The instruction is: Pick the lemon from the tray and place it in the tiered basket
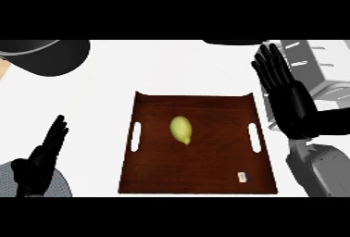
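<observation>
One lemon: lying near the middle of the brown tray, apart from both hands.
Left hand: off the tray's lower left, fingers straight, pressed together.
Right hand: off the tray's upper right, fingers straight, slightly spread, beside the tiered basket.

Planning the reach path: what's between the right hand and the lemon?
Head view: no object. Between the right hand and the lemon lie only bare tray floor and the tray's right rim with its handle slot.
</observation>
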`<state>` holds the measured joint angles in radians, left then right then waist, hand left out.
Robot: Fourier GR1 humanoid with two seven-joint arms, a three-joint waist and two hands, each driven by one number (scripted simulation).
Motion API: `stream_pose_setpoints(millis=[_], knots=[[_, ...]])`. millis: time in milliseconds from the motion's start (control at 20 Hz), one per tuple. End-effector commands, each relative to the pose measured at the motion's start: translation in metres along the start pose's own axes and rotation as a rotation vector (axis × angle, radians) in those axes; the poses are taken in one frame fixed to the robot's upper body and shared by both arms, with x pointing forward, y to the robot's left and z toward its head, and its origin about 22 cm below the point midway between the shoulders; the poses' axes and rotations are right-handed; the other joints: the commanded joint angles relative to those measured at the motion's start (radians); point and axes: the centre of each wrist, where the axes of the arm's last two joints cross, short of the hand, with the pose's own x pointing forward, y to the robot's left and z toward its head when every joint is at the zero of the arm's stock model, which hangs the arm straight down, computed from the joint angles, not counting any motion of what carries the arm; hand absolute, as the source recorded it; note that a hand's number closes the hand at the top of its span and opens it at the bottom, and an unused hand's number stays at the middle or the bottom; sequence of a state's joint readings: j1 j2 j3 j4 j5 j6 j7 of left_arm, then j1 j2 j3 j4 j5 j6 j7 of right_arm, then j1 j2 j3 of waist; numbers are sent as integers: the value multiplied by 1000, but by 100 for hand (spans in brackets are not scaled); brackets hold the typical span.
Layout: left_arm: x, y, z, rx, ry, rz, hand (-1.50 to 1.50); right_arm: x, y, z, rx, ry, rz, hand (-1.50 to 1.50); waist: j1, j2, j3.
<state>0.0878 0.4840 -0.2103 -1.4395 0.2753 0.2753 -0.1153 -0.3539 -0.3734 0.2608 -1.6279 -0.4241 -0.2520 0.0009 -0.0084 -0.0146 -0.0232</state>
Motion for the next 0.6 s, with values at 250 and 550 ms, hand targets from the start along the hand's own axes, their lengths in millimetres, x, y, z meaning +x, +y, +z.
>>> stream_pose_setpoints(millis=[250,550], knots=[[0,17,-8,-12,96,-20,0,-65,69,22,273,-94,-622,150,83,71,43],[-3,28,-7,-25,199,9,0,-128,66,72,56,-305,-377,-150,20,26,25]])
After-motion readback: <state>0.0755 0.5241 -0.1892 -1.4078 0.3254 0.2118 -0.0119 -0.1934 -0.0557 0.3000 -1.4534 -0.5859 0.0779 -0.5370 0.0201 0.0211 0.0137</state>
